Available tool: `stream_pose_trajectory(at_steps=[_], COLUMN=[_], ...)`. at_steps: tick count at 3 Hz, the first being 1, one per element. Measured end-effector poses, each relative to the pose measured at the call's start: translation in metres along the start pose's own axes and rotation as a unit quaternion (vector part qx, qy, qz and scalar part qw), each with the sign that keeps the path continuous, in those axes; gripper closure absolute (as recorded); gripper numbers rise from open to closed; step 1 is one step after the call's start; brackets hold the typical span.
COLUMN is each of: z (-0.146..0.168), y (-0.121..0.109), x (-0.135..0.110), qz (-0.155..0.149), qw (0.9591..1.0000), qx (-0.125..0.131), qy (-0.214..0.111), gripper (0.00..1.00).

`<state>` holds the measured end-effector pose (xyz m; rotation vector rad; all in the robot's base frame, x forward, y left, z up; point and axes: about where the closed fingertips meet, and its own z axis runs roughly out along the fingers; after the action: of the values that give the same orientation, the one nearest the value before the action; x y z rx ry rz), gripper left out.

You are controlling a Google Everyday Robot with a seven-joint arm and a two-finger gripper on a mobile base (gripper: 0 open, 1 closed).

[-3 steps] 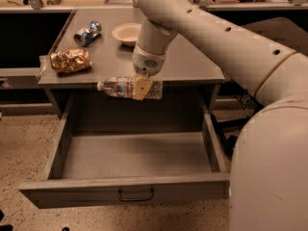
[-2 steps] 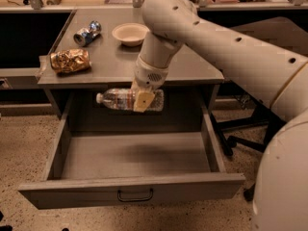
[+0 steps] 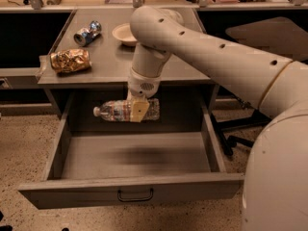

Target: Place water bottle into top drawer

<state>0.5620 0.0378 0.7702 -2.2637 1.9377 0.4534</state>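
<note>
Compared with 0.7 s ago, the arm [image 3: 211,57] has carried its load lower. The small clear, crinkled plastic water bottle [image 3: 118,111] was level with the front edge of the grey surface [image 3: 110,61] and now hangs below that edge, over the open cavity of the wide, shallow grey metal top drawer [image 3: 72,191]. The bottle lies sideways, its whitish cap pointing toward the drawer's left wall.

The gripper [image 3: 139,111] points down at a slight tilt over the rear half of the drawer, and its jaws are clamped across the bottle's body right of the middle. One tan pad shows on the near side. The far one is hidden behind the plastic.

The bottle appears to hang clear of the drawer floor, with a soft dark shadow beneath it, though the gap is hard to judge from this angle. The drawer is pulled fully out, with the small dark wire handle [image 3: 135,195] at the centre of its front panel.

Behind the drawer, the surface carries a crumpled gold foil bag [image 3: 70,60], a crushed silver-blue can [image 3: 87,32] and a pale round bowl [image 3: 125,34]. The arm partly covers the bowl.
</note>
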Motion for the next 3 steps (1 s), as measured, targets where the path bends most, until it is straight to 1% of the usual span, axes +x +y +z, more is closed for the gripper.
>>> stream_pose_trajectory(at_steps=[1,2,3], z=[0.055,0.098,0.122], y=[0.006,0.009,0.008], x=[0.014,0.027,0.034], qz=[0.004,-0.004,-0.011], qw=[0.9998,1.0,0.9996], qx=[-0.016,0.002,0.025], qy=[0.012,0.008,0.007], gripper=[1.0,1.0,0.81])
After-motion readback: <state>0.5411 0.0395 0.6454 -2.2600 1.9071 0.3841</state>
